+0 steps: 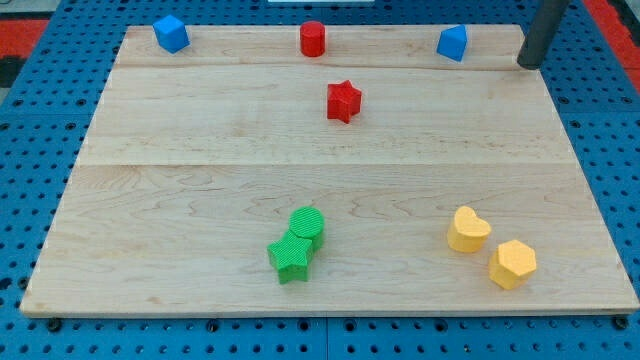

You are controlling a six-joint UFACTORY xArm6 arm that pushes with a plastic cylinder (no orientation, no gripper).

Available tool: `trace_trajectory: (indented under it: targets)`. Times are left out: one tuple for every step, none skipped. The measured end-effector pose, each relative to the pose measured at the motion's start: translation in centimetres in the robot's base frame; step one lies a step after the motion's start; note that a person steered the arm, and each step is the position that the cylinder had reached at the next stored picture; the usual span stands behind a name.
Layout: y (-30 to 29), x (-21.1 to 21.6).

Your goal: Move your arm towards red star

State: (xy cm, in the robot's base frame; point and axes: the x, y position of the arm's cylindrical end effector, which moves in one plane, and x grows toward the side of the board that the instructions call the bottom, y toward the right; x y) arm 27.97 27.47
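The red star (343, 101) lies on the wooden board (200, 190), a little above its middle. My tip (527, 64) is at the board's top right corner, far to the right of the red star and slightly higher in the view. The nearest block to the tip is a blue block (453, 43) to its left. Nothing touches the red star.
A red cylinder (313, 38) stands at the top centre and a blue cube (171, 33) at the top left. A green cylinder (307, 224) touches a green star (291, 258) at bottom centre. A yellow heart-like block (468, 229) and a yellow hexagon (513, 264) lie at bottom right.
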Motion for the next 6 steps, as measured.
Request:
trace_trajectory:
  targets:
    - [0.2,0.8]
    - [1.5,2.2]
    - [1.5,2.2]
    - [0.1,3.8]
    - [-6.2,5.4]
    - [-14.4,5.6]
